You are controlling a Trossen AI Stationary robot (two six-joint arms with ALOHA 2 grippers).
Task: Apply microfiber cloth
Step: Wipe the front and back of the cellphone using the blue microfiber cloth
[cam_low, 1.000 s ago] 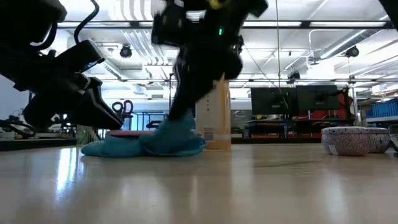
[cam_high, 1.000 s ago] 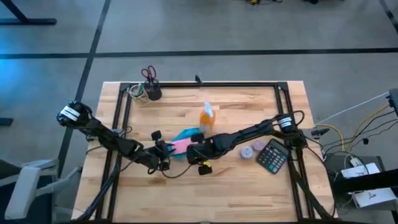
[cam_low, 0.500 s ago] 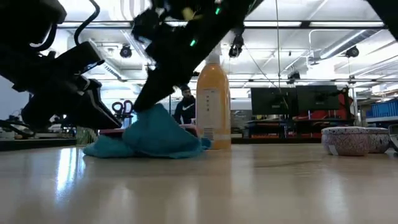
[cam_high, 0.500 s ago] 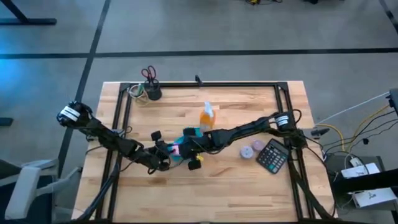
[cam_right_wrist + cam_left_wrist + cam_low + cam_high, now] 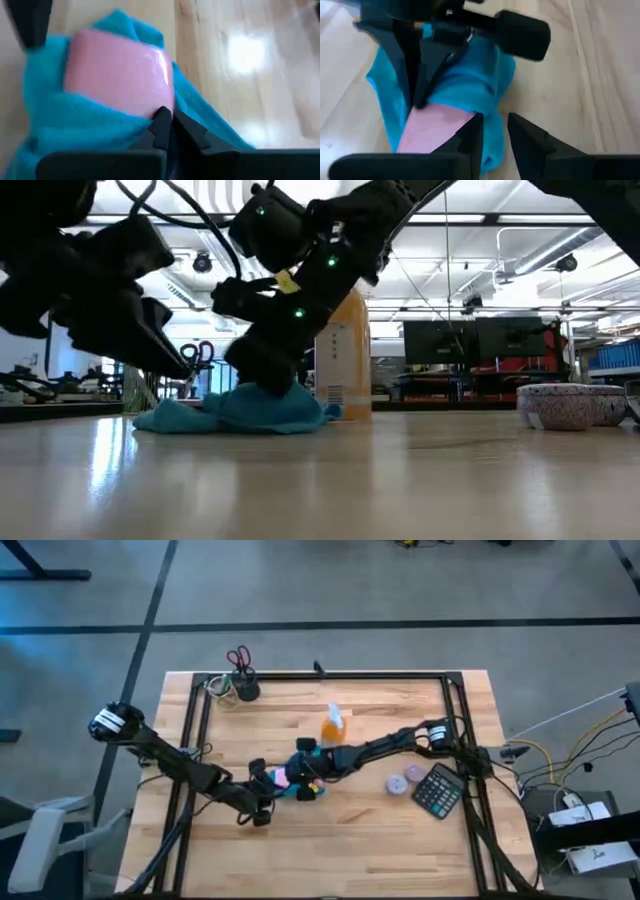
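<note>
Two pincers meet here. My right pincer (image 5: 167,131), fingers closed, pinches the cloth (image 5: 95,125) over the pink phone (image 5: 120,70). Left pincer (image 5: 495,135), slightly parted, hovers just above it, empty. I'd wipe gently, evenly.

We are finding no text, brand or number that can be read; the label on the orange bottle (image 5: 343,370) at the low view's centre is showing only unreadable marks.
</note>
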